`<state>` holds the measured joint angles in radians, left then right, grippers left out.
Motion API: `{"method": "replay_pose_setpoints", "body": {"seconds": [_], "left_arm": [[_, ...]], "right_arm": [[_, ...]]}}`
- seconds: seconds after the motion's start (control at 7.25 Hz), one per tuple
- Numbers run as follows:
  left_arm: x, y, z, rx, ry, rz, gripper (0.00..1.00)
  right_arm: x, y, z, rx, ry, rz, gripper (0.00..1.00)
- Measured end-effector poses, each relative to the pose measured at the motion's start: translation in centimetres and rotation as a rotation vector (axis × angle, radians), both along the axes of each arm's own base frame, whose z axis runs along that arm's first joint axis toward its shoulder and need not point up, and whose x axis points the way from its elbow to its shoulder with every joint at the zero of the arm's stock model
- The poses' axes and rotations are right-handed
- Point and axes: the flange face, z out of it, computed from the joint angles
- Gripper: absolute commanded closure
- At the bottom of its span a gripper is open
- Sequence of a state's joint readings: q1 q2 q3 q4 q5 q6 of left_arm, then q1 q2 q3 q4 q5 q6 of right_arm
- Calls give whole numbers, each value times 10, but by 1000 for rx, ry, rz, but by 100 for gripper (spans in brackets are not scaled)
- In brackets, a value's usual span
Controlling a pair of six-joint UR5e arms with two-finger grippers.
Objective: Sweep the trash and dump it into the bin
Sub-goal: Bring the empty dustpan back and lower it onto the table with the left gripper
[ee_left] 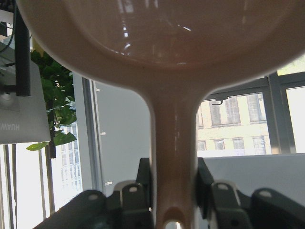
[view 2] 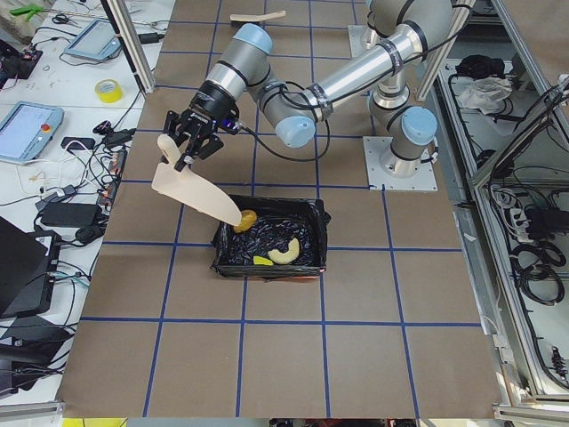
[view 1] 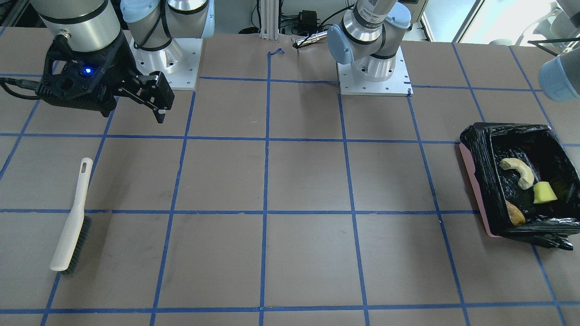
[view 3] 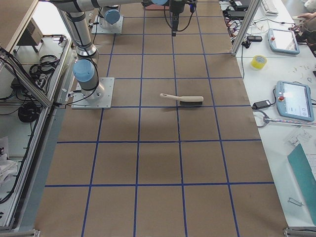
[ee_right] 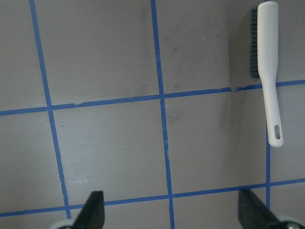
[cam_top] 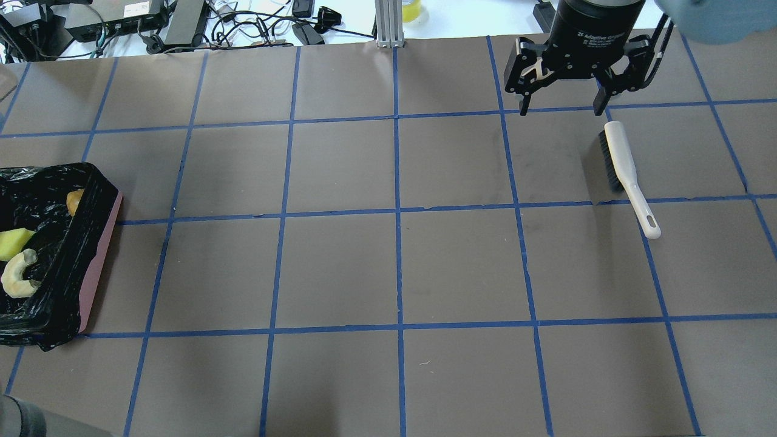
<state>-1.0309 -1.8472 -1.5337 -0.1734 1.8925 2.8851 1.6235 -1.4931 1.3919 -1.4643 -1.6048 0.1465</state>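
The pink bin (view 1: 475,188) with its black bag sits at the table's end on my left side; it also shows in the overhead view (cam_top: 102,255). Inside it lie the pale crescent (view 1: 519,170), the green-and-yellow sponge wedge (view 1: 543,192) and the tan potato-like lump (view 1: 515,213). My left gripper (ee_left: 174,191) is shut on the handle of the pale dustpan (view 2: 191,191), which hangs tilted with its lip over the bin's edge (view 2: 227,240). My right gripper (cam_top: 564,108) is open and empty, above the table near the brush.
A white-handled brush (cam_top: 625,170) with dark bristles lies flat on the table on my right side, just in front of the right gripper; it also shows in the right wrist view (ee_right: 268,71). Brown paper with a blue tape grid covers the table.
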Motion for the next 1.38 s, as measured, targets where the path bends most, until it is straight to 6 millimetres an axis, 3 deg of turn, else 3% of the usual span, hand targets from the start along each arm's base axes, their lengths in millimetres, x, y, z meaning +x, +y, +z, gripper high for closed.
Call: {"method": "replay_pose_setpoints", "body": {"seconds": [0.28,0.55,0.97,1.38], "left_arm": [[23,-1,-2,-69,250,-109,100],[25,-5,-16,-94,507,-156,100],[12,-23,-77,7,939,-112,100],[-5,-30,-138,111,1279,162,100]], "right_arm": [[-2,7,9,-24,-5,-2,0],[-2,8,7,-21,-1,1,0],[-5,7,4,-15,9,7,0],[-4,6,3,-16,5,9,0]]}}
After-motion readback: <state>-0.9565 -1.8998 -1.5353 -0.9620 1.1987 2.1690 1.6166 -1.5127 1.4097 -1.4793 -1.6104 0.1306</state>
